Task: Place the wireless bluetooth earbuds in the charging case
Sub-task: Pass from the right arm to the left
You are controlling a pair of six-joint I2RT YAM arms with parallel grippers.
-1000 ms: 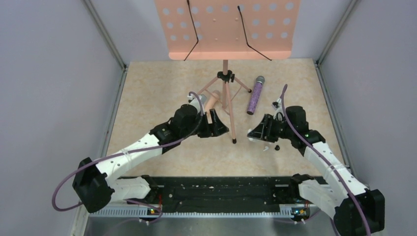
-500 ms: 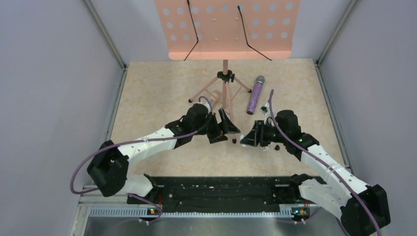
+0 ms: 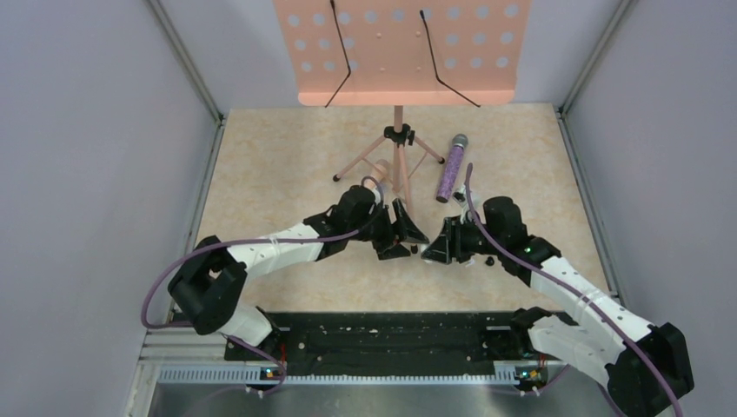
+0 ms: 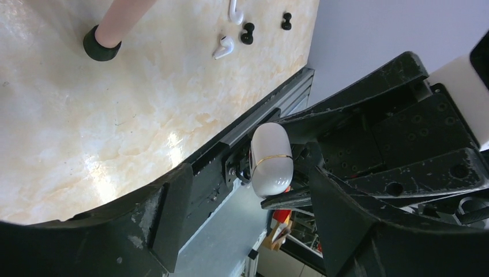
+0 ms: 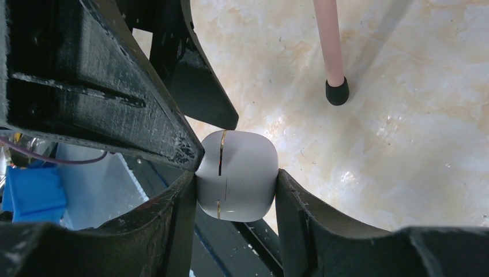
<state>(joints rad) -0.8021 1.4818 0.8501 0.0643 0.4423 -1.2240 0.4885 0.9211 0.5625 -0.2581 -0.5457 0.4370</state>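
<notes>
Plastic, smooth and off-white, the charging case [image 5: 237, 173] is a rounded pebble with soft corners and a thin gold seam running round it where lid meets body. It is up off the bench [image 3: 287, 165], pinched at its two flanks between the matte black fingers of the right claw [image 3: 433, 250], which is clamped on it with the seam turned toward the right wrist camera.

The left claw [image 3: 401, 238] faces it from the other side with its fingers spread apart. Seen from the left wrist, the case sits out past those fingertips and between them, nearer one than the other. From the right wrist, the scuffed tip of one left finger comes right up to the case's upper corner; whether it touches I cannot tell.

The wireless bluetooth earbuds [image 4: 224, 47] lie loose on the bench, well apart from the case: two tiny glossy white pieces with short stems, one beside the other. Two small black knob-shaped bits [image 4: 248, 33] rest just next to them.

The bench top is a glossy beige slab with a marbled pattern. A salmon-pink music stand [image 3: 400, 48] rises from its middle: a flat perforated tray on a slim tube, with tripod legs ending in black rubber feet [image 5: 337, 91]. A glittery purple microphone [image 3: 450, 169] with a grey mesh head lies on its side just right of the stand's legs.
</notes>
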